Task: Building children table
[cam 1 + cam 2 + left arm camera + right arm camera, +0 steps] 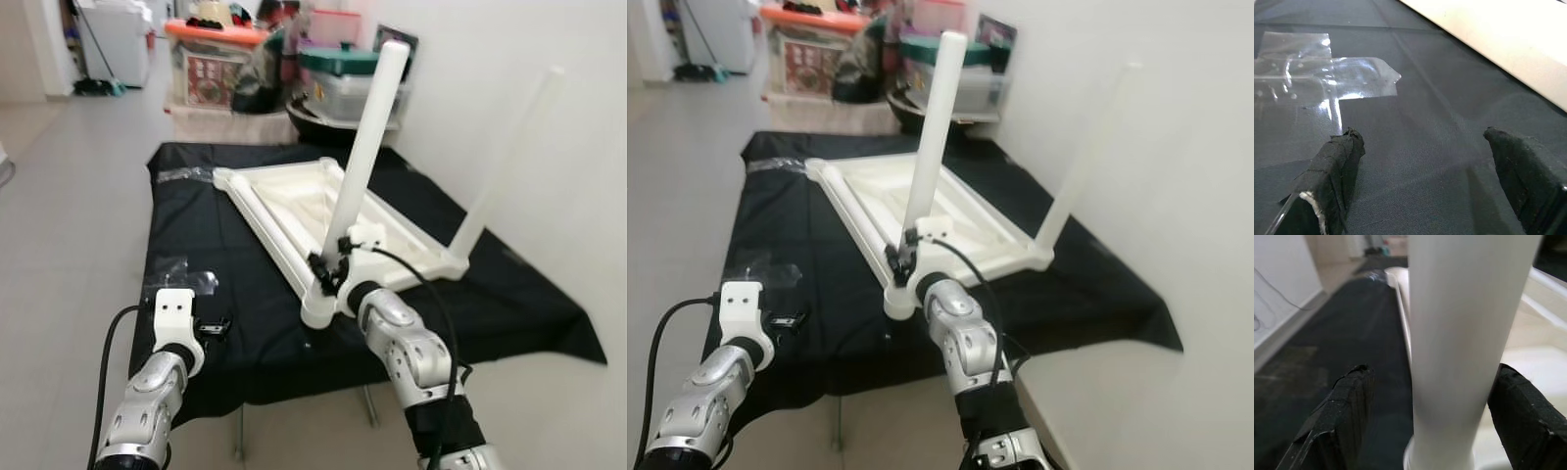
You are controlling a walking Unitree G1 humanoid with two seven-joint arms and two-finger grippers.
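White table frame (294, 201) and leg (364, 147) on plain black cloth (196, 245).

Bright, even daylight, soft shadows, glare on clear plastic sheet (1327, 83) — background softly blurred

Both eye views look forward and down from the head onto the black cloth (235, 323) and the upturned white table (323, 211), sharing nearly the whole scene (slightly offset sideways). The left wrist camera skims the cloth closely; the right wrist camera faces a table leg (1464, 342) at close range.
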